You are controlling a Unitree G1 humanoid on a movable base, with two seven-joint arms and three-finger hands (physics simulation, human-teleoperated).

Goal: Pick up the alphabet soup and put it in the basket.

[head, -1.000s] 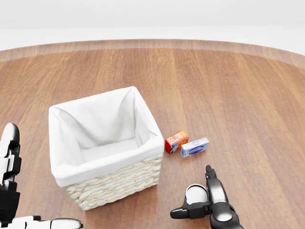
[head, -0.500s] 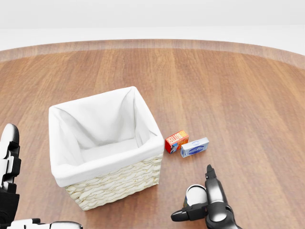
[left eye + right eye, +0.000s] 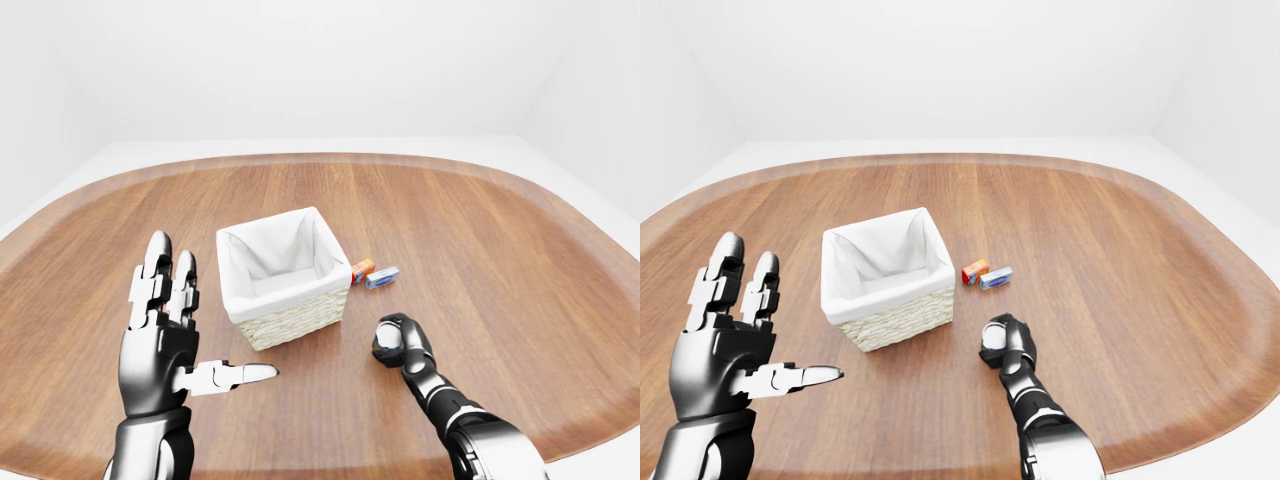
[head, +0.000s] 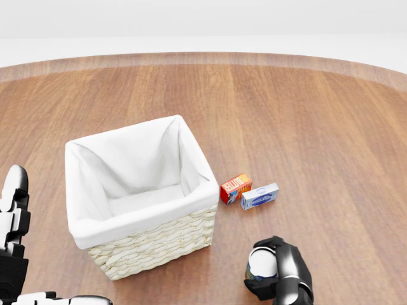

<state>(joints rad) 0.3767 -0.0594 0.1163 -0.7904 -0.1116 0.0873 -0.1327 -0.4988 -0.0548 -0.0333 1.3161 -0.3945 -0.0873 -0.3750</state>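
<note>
Half a second before, the right hand's (image 4: 278,274) fingers were spread beside the soup can (image 4: 261,262); here they were wrapped around it, low and right of the basket (image 4: 147,240). The grasp seemed made; lifting remained. The left hand (image 3: 162,335) was held open. Two small boxes (image 4: 248,191) were lying just beside the basket, off the path.

Head view looks steeply down, close on the basket (image 4: 140,197); both eye views look wider over the same table (image 3: 480,240).
</note>
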